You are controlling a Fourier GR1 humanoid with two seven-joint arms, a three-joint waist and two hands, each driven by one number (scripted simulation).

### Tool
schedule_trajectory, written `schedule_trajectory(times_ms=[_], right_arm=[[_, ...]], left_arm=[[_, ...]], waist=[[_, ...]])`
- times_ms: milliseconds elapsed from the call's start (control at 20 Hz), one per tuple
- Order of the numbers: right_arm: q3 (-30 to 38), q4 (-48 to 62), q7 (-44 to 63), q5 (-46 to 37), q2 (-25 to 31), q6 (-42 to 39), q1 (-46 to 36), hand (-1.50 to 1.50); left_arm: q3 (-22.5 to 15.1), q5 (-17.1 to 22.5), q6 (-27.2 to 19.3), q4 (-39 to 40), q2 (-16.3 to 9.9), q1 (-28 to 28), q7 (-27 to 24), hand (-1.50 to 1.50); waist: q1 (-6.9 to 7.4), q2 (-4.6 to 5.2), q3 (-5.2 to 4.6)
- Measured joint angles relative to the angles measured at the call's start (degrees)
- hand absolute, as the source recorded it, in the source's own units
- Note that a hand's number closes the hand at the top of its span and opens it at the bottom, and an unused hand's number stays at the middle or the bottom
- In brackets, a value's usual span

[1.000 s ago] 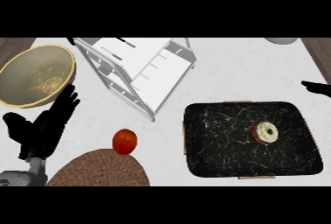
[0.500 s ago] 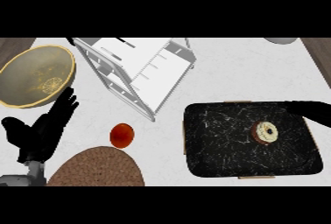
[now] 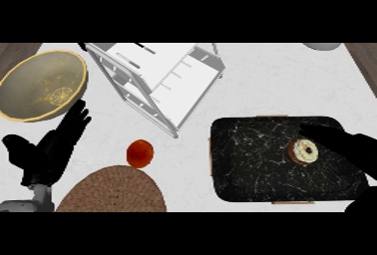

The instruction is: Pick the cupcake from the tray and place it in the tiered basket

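Cupcake (image 3: 304, 150) on black tray (image 3: 250, 164), R hand (image 3: 352, 149) fingers straight beside it, L hand (image 3: 52, 147) open, holding nothing

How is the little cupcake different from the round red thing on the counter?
The cupcake is pale with a dark centre; the red fruit, maybe a tomato, is plain glossy orange-red. The cupcake sits on the black tray; the fruit sits on the bare counter beside a round woven mat. The right hand is at the cupcake; no hand touches the fruit. Both are small and round.
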State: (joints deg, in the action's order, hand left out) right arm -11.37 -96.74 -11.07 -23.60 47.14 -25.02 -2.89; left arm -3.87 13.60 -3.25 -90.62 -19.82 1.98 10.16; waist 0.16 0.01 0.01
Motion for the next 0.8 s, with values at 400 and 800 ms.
schedule_trajectory(times_ms=[400,800], right_arm=[[-1.5,10.8,-4.7,-11.7,-8.5,6.8,-2.1,-1.50],[1.3,17.6,-6.8,-18.5,-14.2,8.8,-7.2,-1.50]], left_arm=[[1.7,-1.6,1.5,0.7,1.6,0.5,0.4,0.00],[4.0,-2.9,3.7,0.9,3.2,0.8,0.7,0.00]], waist=[[0.06,0.02,0.01],[0.06,0.01,0.00]])
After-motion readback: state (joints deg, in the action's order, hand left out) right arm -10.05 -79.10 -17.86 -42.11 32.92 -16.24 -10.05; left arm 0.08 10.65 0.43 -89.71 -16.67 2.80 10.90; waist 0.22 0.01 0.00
